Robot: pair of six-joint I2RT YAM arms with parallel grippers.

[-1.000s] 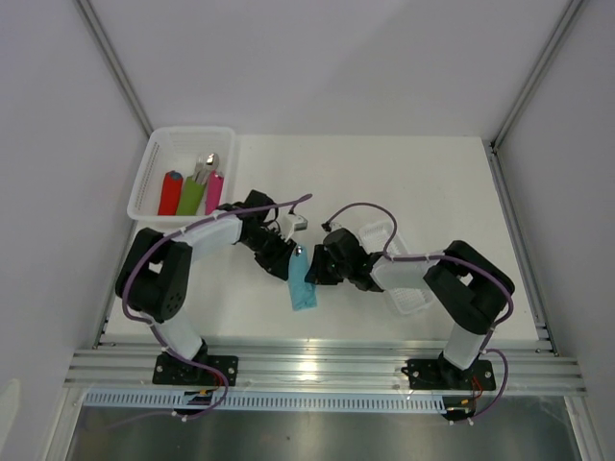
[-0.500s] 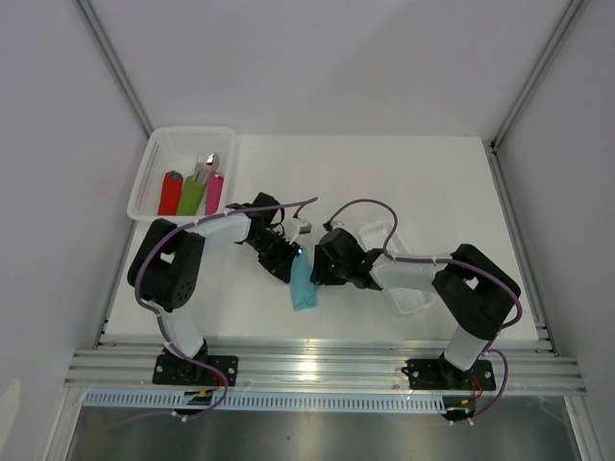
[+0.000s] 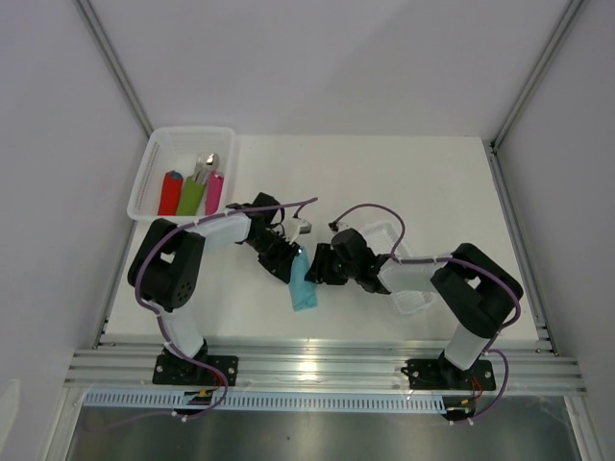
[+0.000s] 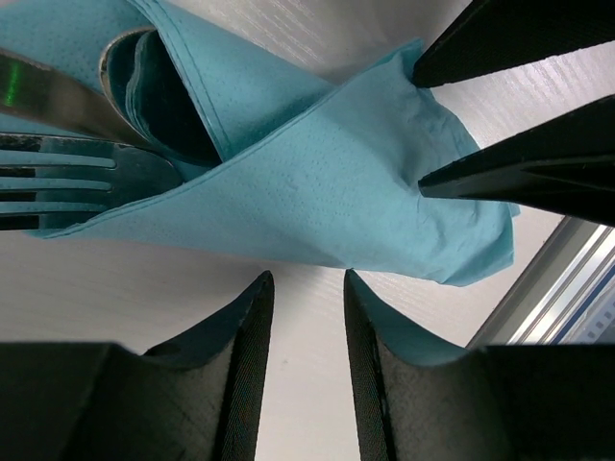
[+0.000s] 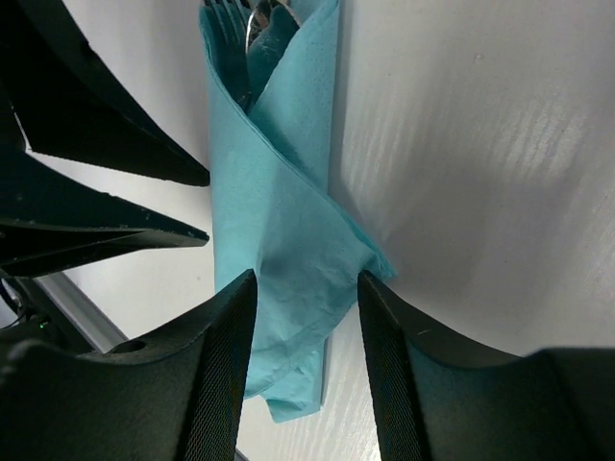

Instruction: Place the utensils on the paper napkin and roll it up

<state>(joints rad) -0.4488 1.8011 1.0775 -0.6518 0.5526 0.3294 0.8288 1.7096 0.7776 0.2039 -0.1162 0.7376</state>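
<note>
Paper napkin (image 3: 304,291), teal, lies wrapped in a loose roll at mid-table between your two arms, near the front rail. Utensils (image 4: 67,168) sit inside it; fork tines and a second silver piece poke from the open end.

Far left: white basket (image 3: 141,182) with red, green and pink rolls, well apart from the work.

Left gripper (image 4: 307,283): jaws a narrow gap apart, bare table between them, tips just beside the roll's long edge, gripping nothing.

Right gripper (image 5: 307,280): jaws apart, astride the roll's lower half. Paper fills most of the gap. You cannot tell whether the pads touch it.

Right: second white basket (image 3: 415,303), partly under the right arm.

Risks, as judged:
- The outer flap looks only laid over, with no tuck, so it may spring open once nothing presses on it.
- A finger catching the paper on lift-off would drag or unwind the roll.
- Tilt the roll and the cutlery can slide from the open end.
</note>
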